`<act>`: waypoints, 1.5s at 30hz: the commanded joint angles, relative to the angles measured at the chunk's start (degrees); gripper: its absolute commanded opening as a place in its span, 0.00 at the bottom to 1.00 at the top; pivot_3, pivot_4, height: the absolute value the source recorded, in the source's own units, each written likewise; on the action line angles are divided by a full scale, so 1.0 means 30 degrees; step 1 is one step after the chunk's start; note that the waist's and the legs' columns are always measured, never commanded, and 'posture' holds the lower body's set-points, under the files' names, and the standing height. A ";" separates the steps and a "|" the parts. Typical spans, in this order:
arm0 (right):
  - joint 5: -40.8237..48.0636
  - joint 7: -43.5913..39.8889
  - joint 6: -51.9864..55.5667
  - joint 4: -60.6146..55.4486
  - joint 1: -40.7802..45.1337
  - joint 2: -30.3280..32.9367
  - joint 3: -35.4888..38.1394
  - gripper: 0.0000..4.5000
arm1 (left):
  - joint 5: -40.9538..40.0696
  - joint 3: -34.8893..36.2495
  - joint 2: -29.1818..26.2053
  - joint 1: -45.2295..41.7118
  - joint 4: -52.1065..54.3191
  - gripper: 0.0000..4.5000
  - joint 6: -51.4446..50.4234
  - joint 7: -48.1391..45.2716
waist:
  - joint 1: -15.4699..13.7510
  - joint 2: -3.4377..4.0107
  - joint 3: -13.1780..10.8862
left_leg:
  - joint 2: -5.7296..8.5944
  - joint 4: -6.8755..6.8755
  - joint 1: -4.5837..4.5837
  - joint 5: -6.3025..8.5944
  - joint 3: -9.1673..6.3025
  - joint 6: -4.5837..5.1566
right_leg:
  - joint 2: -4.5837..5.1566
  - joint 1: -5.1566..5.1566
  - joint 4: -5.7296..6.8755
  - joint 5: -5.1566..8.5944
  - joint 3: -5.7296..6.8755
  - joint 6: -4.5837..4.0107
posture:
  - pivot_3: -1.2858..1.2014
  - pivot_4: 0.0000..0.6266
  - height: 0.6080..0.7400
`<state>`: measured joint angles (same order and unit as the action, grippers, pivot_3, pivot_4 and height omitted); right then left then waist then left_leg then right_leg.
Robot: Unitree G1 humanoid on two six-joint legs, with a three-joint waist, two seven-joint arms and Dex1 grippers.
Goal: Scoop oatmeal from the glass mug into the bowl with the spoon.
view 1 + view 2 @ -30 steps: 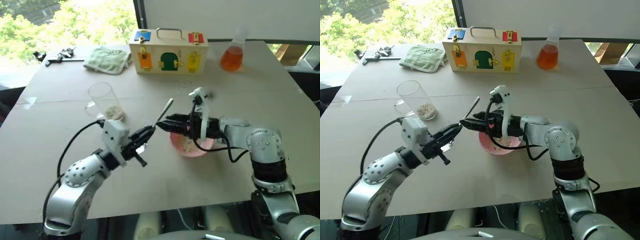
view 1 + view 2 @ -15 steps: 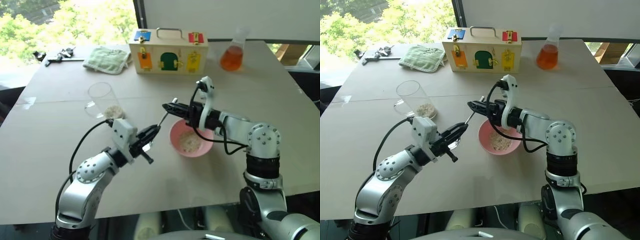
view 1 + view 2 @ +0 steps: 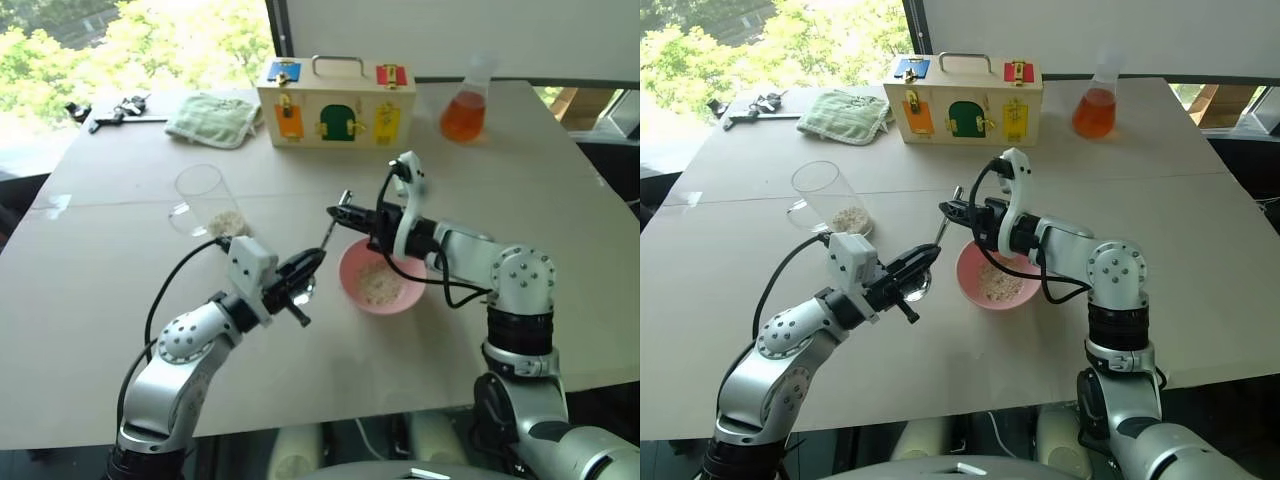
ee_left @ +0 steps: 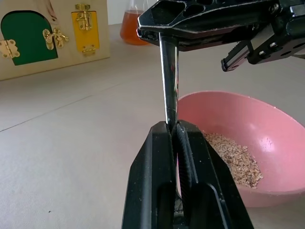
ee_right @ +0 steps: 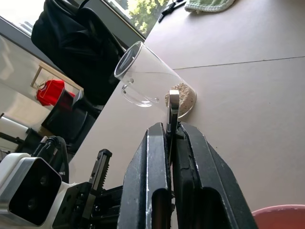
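Note:
The slim silver spoon [image 3: 329, 232] hangs above the table, tilted, its small bowl end low by my left gripper [image 3: 311, 263]. That gripper is shut on the lower handle [image 4: 170, 114]. My right gripper [image 3: 339, 211] is shut on the handle's upper end [image 5: 173, 102]. Just right of the spoon stands the pink bowl [image 3: 412, 294] with a heap of oatmeal [image 3: 378, 285] in it. The glass mug [image 3: 203, 194] stands at the left, tilted in view, with a little oatmeal [image 3: 229, 222] at its bottom.
At the back stand a wooden latch box [image 3: 337, 101], a flask of orange liquid [image 3: 463, 114] and a green cloth [image 3: 212, 119]. Dark tools [image 3: 116, 109] lie at the far left corner. The table's front edge runs close under both arms.
My right gripper moved a little toward the back, to the spoon's upper handle and shut on it. The left gripper kept its hold on the spoon.

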<state>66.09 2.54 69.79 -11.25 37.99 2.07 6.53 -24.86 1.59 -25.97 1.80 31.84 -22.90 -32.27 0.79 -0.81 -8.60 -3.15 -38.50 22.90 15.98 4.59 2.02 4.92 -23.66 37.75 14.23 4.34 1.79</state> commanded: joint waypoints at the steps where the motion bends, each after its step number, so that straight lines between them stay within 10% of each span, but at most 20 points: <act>1: 0.0421 0.0275 -0.0160 -0.0322 0.0553 0.0093 0.0452 0.01 | -0.0758 -0.0036 -0.0053 0.0340 0.0632 0.00 -0.0700 -0.0087 | 0.0001 -0.0001 0.0000 | 0.0000 0.0000 0.0000 0.0000 0.0000 0.0000 | 0.0000 0.0000 -0.0002 0.0000 -0.0001 0.0000 | 0.52 0.24 1.00; 3: 0.0522 0.0386 -0.0119 -0.0291 0.0558 0.0079 0.0476 0.01 | -0.1029 0.0136 0.0034 0.0425 0.0705 0.00 -0.1094 0.0198 | 0.0001 -0.0001 0.0000 | -0.0002 0.0000 0.0000 0.0000 -0.0001 0.0001 | 0.0001 0.0000 -0.0002 0.0000 -0.0001 0.0000 | 0.52 0.24 1.00; 10: 0.0786 0.1202 -0.0059 -0.0144 0.1026 0.0049 0.0966 0.00 | -0.1103 0.2011 -0.0006 0.1430 0.1641 0.63 -0.1020 0.1489 | 0.0092 0.0002 -0.0002 | -0.0003 0.0002 0.0000 0.0002 -0.0001 0.0003 | 0.0001 -0.0001 -0.0003 0.0000 -0.0002 0.0001 | 0.52 0.24 1.00; 27: 0.0503 0.1810 -0.1105 0.1867 0.3606 0.1183 0.2462 0.00 | 0.6898 0.7147 0.3561 0.4296 0.1269 0.63 0.4340 0.9928 | 0.0016 0.0004 -0.0004 | -0.0016 0.0029 0.0025 0.0008 0.0007 0.0013 | 0.0010 -0.0031 -0.0022 0.0000 0.0002 0.0000 | 0.52 0.24 1.00; 45: 0.0642 -0.0546 -0.2557 -0.0005 0.5007 0.1367 0.1370 0.00 | 0.6099 0.8111 0.0050 -0.0320 -0.6182 0.63 0.4680 0.7322 | 0.0030 -0.0001 -0.0005 | -0.0021 0.0032 0.0054 0.0004 -0.0016 0.0005 | 0.0020 -0.0034 -0.0036 0.0000 0.0065 0.0001 | 0.52 0.24 1.00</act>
<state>67.61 1.23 63.59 -9.42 51.20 5.94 10.26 -5.93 25.87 -24.66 1.40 13.71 -10.38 -8.92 0.88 -0.82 -8.61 -3.22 -38.40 23.06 15.98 4.56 2.03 4.98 -23.76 37.63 14.23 4.53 1.79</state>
